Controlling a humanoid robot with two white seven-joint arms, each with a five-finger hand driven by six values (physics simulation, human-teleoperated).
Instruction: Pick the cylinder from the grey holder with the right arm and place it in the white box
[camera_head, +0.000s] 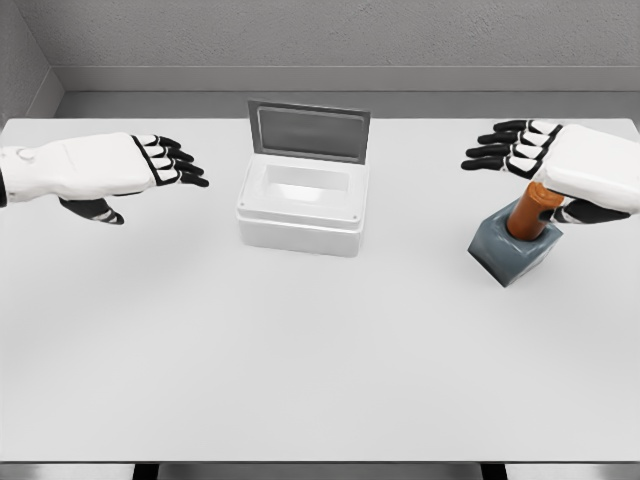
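An orange-brown cylinder (528, 211) stands tilted in the grey holder (508, 254) at the right of the white table. My right hand (517, 148) hovers just above and behind the cylinder's top, palm over it, fingers stretched out to the left and holding nothing. The white box (300, 218) sits at the table's centre back with its grey lid (308, 131) raised upright behind it; its inside looks bare. My left hand (165, 163) floats open over the table's left side, well away from the box.
The white table (300, 360) spreads wide in front of the box and holder. A grey wall runs behind the table's far edge.
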